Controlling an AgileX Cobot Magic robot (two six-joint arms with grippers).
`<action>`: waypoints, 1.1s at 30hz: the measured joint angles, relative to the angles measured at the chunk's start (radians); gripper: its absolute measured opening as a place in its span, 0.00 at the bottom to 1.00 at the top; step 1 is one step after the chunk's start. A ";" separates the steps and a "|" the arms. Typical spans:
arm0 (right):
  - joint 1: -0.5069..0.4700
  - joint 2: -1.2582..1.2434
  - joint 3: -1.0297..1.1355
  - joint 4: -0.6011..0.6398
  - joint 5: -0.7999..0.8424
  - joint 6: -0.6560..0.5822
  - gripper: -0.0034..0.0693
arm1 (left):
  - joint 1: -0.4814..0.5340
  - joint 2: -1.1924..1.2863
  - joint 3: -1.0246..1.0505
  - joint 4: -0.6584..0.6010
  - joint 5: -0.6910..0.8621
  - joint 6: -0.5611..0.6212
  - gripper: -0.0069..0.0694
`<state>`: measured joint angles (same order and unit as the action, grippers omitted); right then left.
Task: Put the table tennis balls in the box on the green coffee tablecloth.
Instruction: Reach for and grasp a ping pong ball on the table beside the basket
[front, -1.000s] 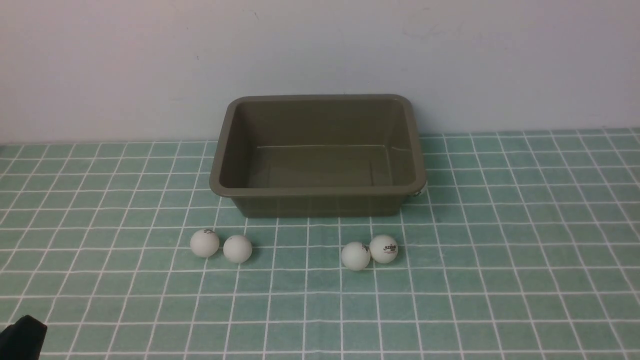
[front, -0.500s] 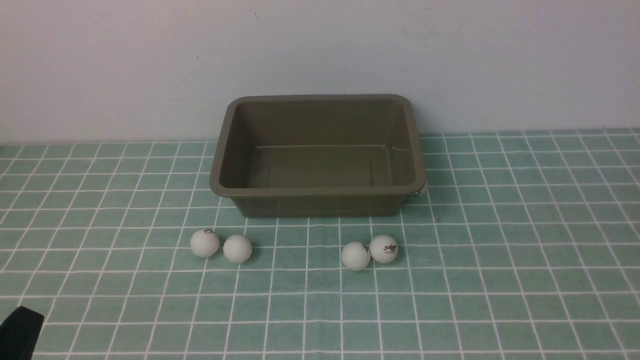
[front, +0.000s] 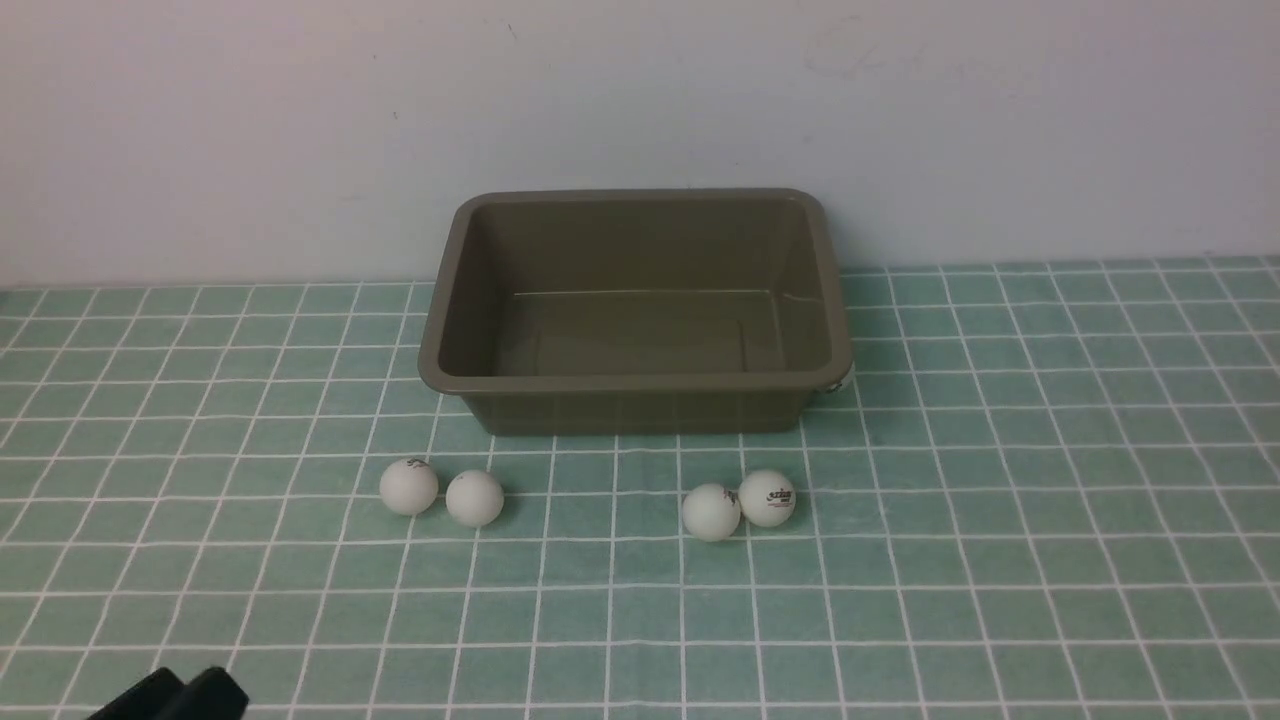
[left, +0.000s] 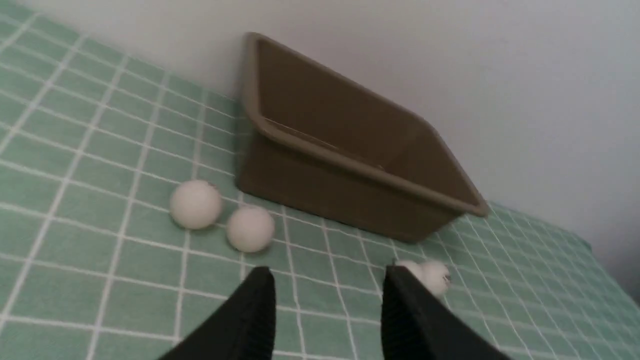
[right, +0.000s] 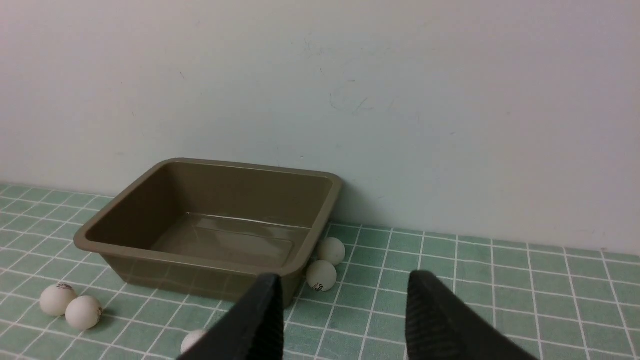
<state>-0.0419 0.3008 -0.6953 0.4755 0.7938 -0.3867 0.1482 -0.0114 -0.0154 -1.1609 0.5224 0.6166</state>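
Observation:
The olive-brown box (front: 636, 382) stands empty against the wall on the green coffee tablecloth (front: 1000, 520). In front of it lie two pairs of table tennis balls: one pair at the left (front: 409, 487) (front: 474, 498), another at the right (front: 711, 512) (front: 767, 497). The right wrist view shows two more balls (right: 321, 275) (right: 331, 250) beside the box's end wall. My left gripper (front: 185, 692) (left: 328, 274) is open and empty, low at the front left, short of the left pair (left: 195, 204). My right gripper (right: 345, 279) is open and empty, facing the box (right: 200, 260).
A plain white wall (front: 640, 100) rises right behind the box. The cloth runs on to both sides and toward me.
My left gripper has slid to the right along the front edge of the cloth. Balls and box have not moved.

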 joint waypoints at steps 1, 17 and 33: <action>0.000 0.000 0.006 0.000 -0.005 0.000 0.48 | 0.000 0.000 -0.020 -0.028 0.032 0.070 0.51; 0.021 0.000 0.061 0.002 -0.037 -0.001 0.48 | 0.000 0.540 -0.458 0.384 0.110 0.104 0.56; 0.035 0.000 0.061 0.049 0.037 -0.008 0.48 | -0.008 1.458 -0.956 0.541 0.299 0.429 0.56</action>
<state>-0.0065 0.3008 -0.6345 0.5246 0.8308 -0.3947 0.1398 1.4468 -0.9714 -0.6201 0.8215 1.0461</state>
